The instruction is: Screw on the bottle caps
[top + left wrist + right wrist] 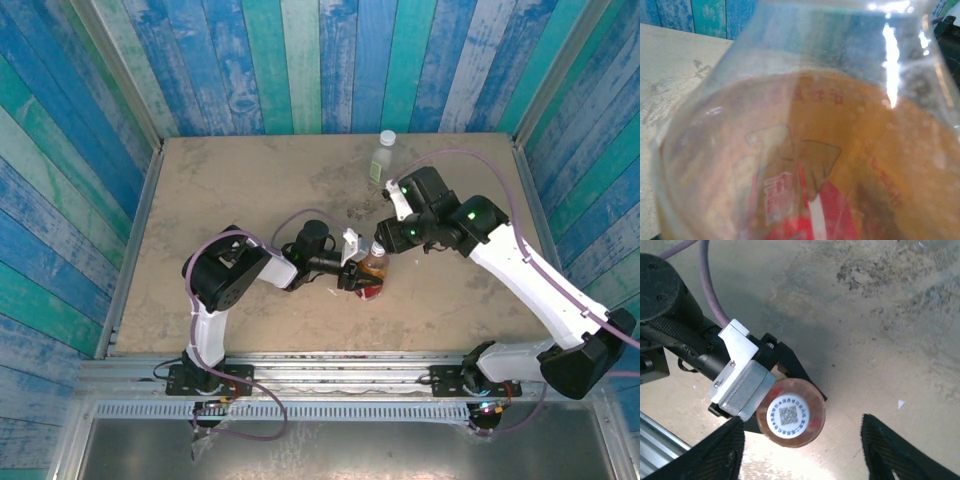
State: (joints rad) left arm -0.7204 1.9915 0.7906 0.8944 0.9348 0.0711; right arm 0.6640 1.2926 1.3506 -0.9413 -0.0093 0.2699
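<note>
Left jaws clamped shut on the body of the amber bottle point(372, 270), which stands upright. In the left wrist view the bottle wall sits right against the lens, with amber liquid and a red label point(810, 220) showing through the clear plastic. Right jaws open, hanging directly above the same bottle. Their two black fingers point(722, 450) are spread wide on either side of the white cap point(790, 415), with a gap on both sides, so they touch nothing and hold nothing. The cap sits on the bottle's neck, between the right jaws and just above the left jaws, QR sticker facing up. How far it is threaded on cannot be told. A small white scrap point(900, 403) lies on the bare desk point(230, 190) near the right jaws, apart from the bottle. The green-label bottle point(382, 160) is beyond the right jaws toward the far desk edge, upright and well apart from both jaws. The second cap point(387, 137) is on top of it.
</note>
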